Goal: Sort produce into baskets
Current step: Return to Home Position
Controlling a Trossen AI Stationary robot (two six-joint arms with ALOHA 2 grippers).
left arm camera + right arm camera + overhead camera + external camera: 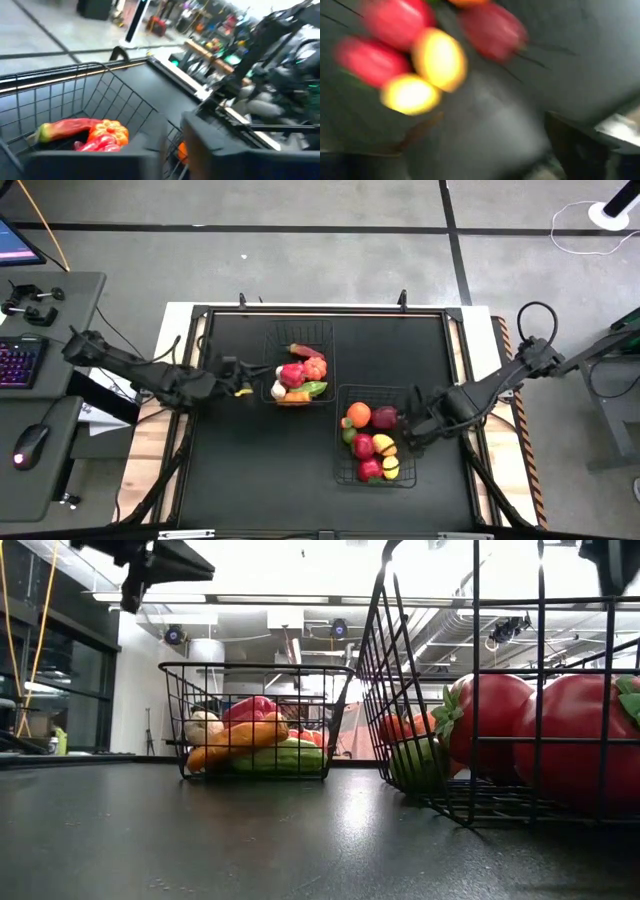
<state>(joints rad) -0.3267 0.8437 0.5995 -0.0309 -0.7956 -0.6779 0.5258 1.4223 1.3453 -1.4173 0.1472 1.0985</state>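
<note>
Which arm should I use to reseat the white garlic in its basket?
Left. The left end effector is right beside the basket holding the garlic, on the garlic's side. The right end effector is by the other basket, farther off, so probably a longer reach.

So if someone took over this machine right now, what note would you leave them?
Left end effector: raised, beside the left basket.
Right end effector: raised, beside the right basket.
Left basket holds red, white, orange and green produce; right basket holds red, orange and yellow fruit.
Done: every piece in sight is in a basket.
Left: probably only parking both arms.
</note>
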